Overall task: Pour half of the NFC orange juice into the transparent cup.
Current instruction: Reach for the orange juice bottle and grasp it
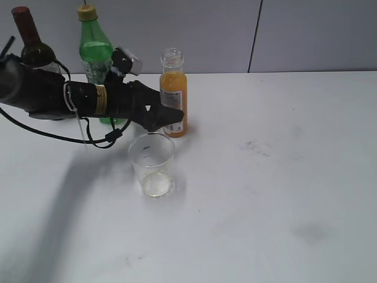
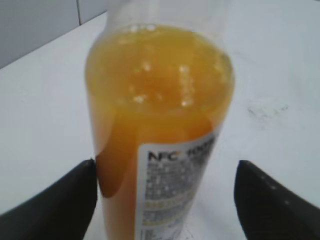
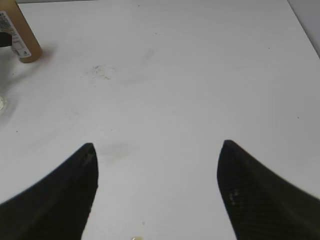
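Observation:
The NFC orange juice bottle (image 1: 174,88) stands upright and capless at the back of the white table, filled with orange liquid. It fills the left wrist view (image 2: 160,110), and its base shows at the top left of the right wrist view (image 3: 22,37). My left gripper (image 1: 169,115) is open with its fingers on either side of the bottle's lower part (image 2: 165,200); one finger touches the bottle and the other stands apart. The transparent cup (image 1: 153,162) stands upright just in front of the bottle, nearly empty. My right gripper (image 3: 157,170) is open and empty above bare table.
A green bottle with a yellow cap (image 1: 94,50) and a dark wine bottle (image 1: 32,50) stand at the back left, behind my left arm. The white table (image 1: 283,177) bears faint smudges (image 1: 256,146). A grey wall runs behind the table.

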`<state>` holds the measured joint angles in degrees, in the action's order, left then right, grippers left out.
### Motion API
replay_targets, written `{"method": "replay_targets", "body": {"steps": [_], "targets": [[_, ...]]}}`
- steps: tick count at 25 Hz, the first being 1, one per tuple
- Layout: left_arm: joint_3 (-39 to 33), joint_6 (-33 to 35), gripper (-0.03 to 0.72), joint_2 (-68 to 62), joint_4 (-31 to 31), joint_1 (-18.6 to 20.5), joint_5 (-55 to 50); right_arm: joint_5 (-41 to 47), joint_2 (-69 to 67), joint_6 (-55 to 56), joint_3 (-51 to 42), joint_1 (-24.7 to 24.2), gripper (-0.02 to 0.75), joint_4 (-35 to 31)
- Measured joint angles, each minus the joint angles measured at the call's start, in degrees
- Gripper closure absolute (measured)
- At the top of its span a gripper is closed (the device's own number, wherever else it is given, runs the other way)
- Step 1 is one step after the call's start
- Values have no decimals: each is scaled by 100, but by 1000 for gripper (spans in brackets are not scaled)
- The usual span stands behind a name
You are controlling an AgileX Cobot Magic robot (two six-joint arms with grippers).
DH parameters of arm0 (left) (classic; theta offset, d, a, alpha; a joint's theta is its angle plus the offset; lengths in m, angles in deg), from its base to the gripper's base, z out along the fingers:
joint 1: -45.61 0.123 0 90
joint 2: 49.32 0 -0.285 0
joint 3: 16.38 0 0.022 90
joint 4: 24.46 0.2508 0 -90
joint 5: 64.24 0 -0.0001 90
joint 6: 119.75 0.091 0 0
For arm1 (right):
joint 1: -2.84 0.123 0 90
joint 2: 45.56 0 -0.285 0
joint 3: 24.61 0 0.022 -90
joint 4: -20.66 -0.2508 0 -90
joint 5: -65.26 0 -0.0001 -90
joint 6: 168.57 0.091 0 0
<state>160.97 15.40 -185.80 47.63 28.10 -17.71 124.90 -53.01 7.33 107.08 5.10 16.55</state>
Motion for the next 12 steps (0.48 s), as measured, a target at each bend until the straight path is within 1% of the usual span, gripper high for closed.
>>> {"method": "replay_targets", "body": {"steps": [4, 12], "targets": [[180, 0, 38, -207, -177, -81, -118, 0, 0, 0, 0, 0, 166, 0], [187, 0, 105, -262, -357, -247, -342, 0, 0, 0, 0, 0, 166, 0]]}}
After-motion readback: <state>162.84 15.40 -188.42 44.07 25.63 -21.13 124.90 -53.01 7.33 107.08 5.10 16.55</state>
